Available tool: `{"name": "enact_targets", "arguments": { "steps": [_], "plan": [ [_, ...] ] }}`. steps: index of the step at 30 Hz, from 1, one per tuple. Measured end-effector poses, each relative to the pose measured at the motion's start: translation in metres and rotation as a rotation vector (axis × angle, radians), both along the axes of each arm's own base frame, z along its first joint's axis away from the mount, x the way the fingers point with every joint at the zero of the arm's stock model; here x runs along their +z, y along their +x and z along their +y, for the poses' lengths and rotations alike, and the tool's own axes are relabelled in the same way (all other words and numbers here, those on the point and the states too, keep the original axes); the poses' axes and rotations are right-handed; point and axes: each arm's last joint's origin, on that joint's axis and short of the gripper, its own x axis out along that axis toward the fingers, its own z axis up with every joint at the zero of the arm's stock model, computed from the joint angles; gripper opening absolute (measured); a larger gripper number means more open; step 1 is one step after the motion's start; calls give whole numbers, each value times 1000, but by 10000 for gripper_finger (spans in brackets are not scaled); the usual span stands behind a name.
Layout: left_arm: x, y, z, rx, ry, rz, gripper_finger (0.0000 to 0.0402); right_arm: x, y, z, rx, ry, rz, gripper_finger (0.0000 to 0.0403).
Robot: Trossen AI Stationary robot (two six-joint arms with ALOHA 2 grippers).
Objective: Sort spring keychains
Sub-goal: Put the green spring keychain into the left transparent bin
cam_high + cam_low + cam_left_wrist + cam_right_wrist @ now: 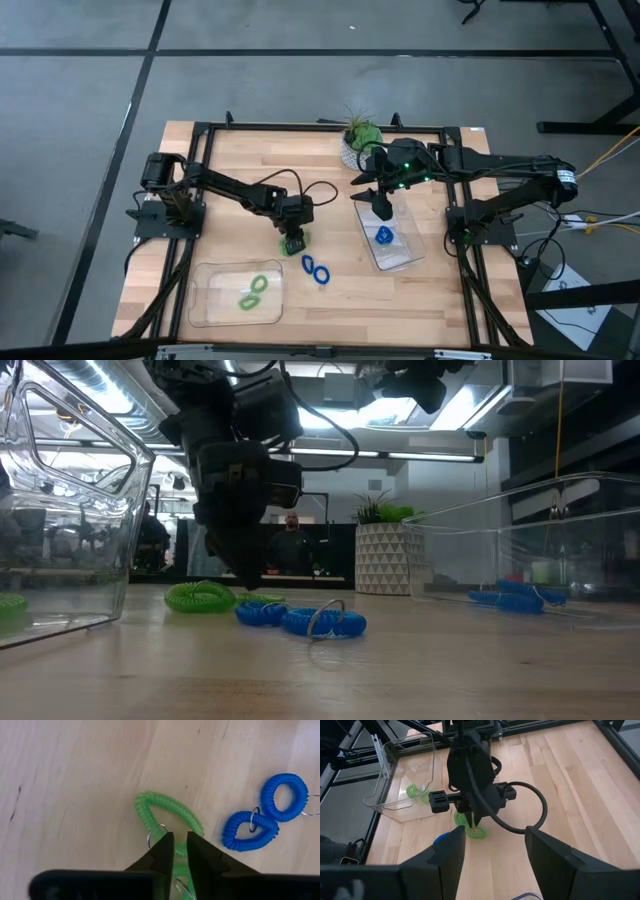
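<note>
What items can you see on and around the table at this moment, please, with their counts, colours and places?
Green spring keychains: two in the left clear tray; two on the wood under the left gripper.
Blue spring keychains: two on the wood at table centre; at least one in the right clear tray.
Clear trays: two, one front left, one at the right.
Potted plant: one, green in a white patterned pot, at the table's far edge.
Table: one, light wood.
Person: one, in the room beyond.
Left gripper: low over the green keychains, fingers a narrow gap apart.
Right gripper: open, over the right tray.
</note>
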Motion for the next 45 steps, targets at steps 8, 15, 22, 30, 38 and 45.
{"name": "enact_targets", "arguments": {
  "steps": [8,15,22,30,38,45],
  "plan": [
    [0,0,1,7,18,-1,138,0,0,0,0,0,0,205],
    [0,0,3,9,99,-8,166,0,0,0,0,0,0,205],
    [0,0,4,28,142,-9,158,0,0,0,0,0,0,205],
    [-4,2,4,30,140,0,153,0,0,0,0,0,0,205],
    [-17,4,3,79,121,50,153,0,0,0,-9,15,0,205],
    [-18,3,3,98,154,57,135,0,0,0,-14,23,1,205]
  ]
}}
